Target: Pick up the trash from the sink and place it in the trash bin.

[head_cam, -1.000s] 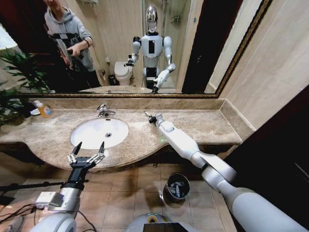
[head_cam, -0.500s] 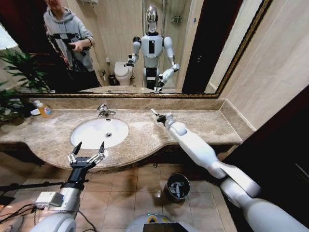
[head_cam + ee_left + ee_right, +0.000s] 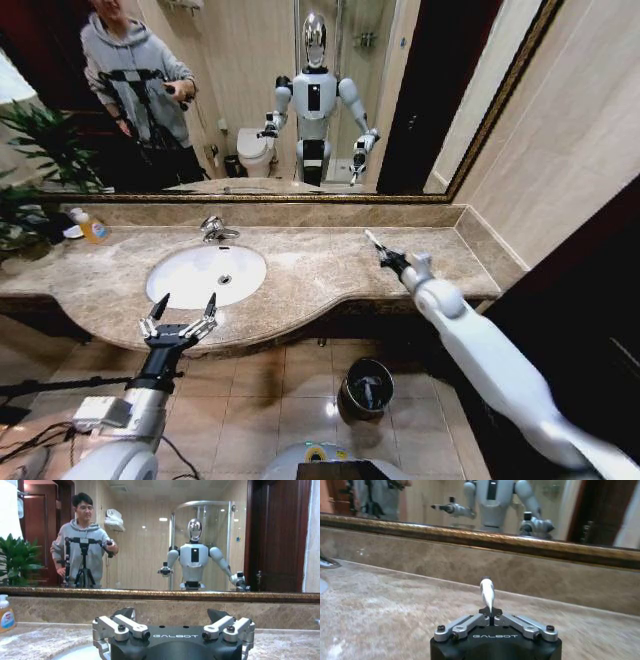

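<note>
My right gripper (image 3: 384,251) hangs over the right part of the marble counter, shut on a thin white tube of trash (image 3: 372,238) that sticks out past its tips. In the right wrist view that tube (image 3: 487,592) stands straight up from the shut right gripper (image 3: 490,612), above the bare marble. The white oval sink (image 3: 190,283) with its chrome faucet (image 3: 214,229) lies to the left. My left gripper (image 3: 180,314) is open at the counter's front edge, just before the basin, with nothing in it (image 3: 171,612). The round dark trash bin (image 3: 345,395) stands on the floor below the counter.
An orange-yellow soap bottle (image 3: 92,227) stands at the counter's back left, beside a green plant (image 3: 30,150). A wide mirror (image 3: 420,100) runs along the back wall. A side wall closes off the counter's right end. Cables lie on the tiled floor at the left.
My right arm has swung to the right along the counter with the white tube in its grip, from beside the basin to the counter's right part. The left arm has stayed still.
</note>
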Robot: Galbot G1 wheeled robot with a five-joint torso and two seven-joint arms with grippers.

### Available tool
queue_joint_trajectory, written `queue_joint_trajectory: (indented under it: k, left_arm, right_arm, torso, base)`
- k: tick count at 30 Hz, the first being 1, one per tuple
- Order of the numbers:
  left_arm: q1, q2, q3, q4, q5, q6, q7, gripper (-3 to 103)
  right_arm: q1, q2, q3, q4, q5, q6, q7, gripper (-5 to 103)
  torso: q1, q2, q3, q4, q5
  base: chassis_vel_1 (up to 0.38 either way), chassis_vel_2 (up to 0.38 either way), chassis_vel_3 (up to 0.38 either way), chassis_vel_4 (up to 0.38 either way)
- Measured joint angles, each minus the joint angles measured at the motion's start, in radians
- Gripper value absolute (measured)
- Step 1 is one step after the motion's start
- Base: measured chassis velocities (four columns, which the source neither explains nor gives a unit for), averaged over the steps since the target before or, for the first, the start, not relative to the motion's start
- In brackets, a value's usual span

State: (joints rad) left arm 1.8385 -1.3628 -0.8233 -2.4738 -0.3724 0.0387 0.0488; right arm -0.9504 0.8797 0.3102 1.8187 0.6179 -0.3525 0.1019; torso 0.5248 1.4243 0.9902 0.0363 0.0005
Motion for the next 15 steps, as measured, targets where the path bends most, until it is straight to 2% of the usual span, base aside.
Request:
queue_joint_trajectory:
  k: [2, 4, 5, 8, 12, 15]
  left_arm:
    - [0.0, 0.0, 0.0, 0.0, 0.0, 0.0, 0.001, 100]
    - [0.0, 0.0, 0.0, 0.0, 0.0, 0.0, 0.0, 100]
    - [0.0, 0.0, 0.0, 0.0, 0.0, 0.0, 0.0, 100]
    - [0.0, 0.0, 0.0, 0.0, 0.0, 0.0, 0.0, 100]
    - [0.0, 0.0, 0.0, 0.0, 0.0, 0.0, 0.0, 100]
    - [0.0, 0.0, 0.0, 0.0, 0.0, 0.0, 0.0, 100]
  right_arm:
    - [-0.019, 0.0, 0.018, 0.015, 0.001, -0.002, 0.005, 0]
    - [-0.106, 0.02, 0.108, 0.09, 0.004, -0.009, 0.026, 0]
    - [-0.106, 0.02, 0.108, 0.09, 0.004, -0.009, 0.026, 0]
    - [-0.273, 0.06, 0.231, 0.192, -0.008, -0.004, 0.029, 0]
    - [-0.36, 0.082, 0.288, 0.241, -0.018, 0.006, 0.024, 0]
    - [-0.481, 0.16, 0.372, 0.337, -0.031, 0.03, 0.015, 0]
  torso:
    - [0.0, 0.0, 0.0, 0.0003, 0.0002]
    - [0.0, 0.0, 0.0, 0.0007, -0.0004]
    - [0.0, 0.0, 0.0, 0.0007, -0.0004]
    - [0.0, 0.0, 0.0, 0.0005, -0.0004]
    - [0.0, 0.0, 0.0, 0.0004, -0.0004]
    - [0.0, 0.0, 0.0, 0.0001, -0.0008]
  base:
    - [0.0, 0.0, 0.0, 0.0]
    - [0.0, 0.0, 0.0, 0.0]
    - [0.0, 0.0, 0.0, 0.0]
    - [0.0, 0.0, 0.0, 0.0]
    - [0.0, 0.0, 0.0, 0.0]
    - [0.0, 0.0, 0.0, 0.0]
